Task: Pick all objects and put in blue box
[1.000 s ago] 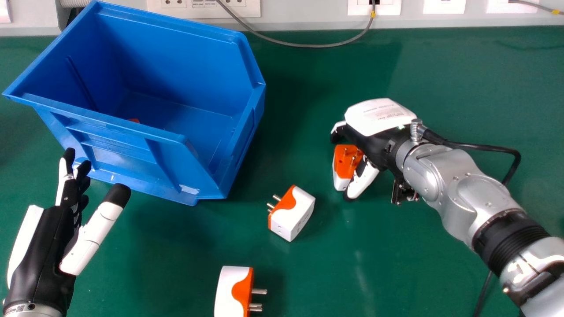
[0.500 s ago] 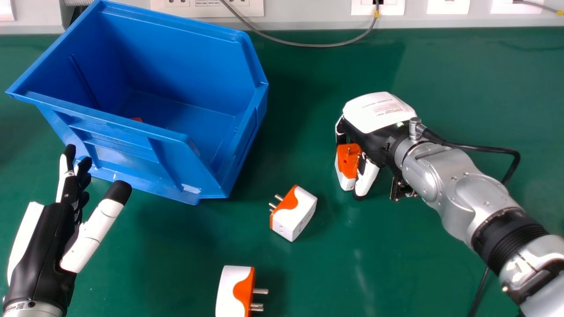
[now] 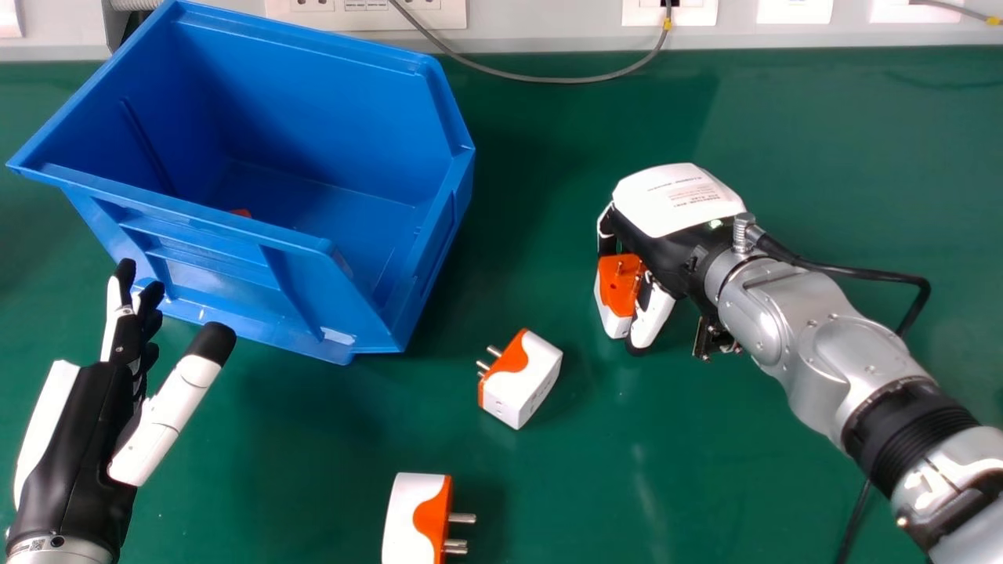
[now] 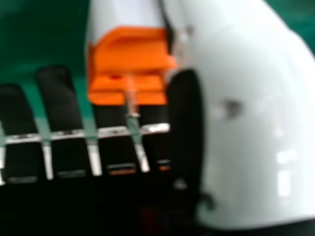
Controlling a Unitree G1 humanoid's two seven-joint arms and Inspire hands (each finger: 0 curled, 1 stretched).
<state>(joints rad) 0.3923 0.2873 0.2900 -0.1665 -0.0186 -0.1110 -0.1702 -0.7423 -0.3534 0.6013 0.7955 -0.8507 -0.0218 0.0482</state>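
My right hand [image 3: 666, 227] is curled round a white and orange plug adapter [image 3: 617, 288] at the right of the head view. In the right hand view the adapter [image 4: 129, 61] sits between the fingers and thumb of my right hand [image 4: 256, 118]. A second adapter [image 3: 526, 384] lies on the table nearer the middle, and a third [image 3: 411, 517] lies at the bottom edge. The blue box [image 3: 376, 274] stands at the upper left, with a bit of orange [image 3: 240, 212] showing inside. My left hand [image 3: 86, 423], fingers extended, is at the lower left, holding nothing.
Behind the green table [image 3: 823, 157] runs a wall with socket plates [image 3: 364, 14]. A grey cable [image 3: 548, 79] loops down over the table's far edge. The box's near side stands close to my left fingertips.
My right fingers and thumb have closed in on the adapter, whose pose has shifted slightly. The left hand, the box and the other two adapters have stayed in place.
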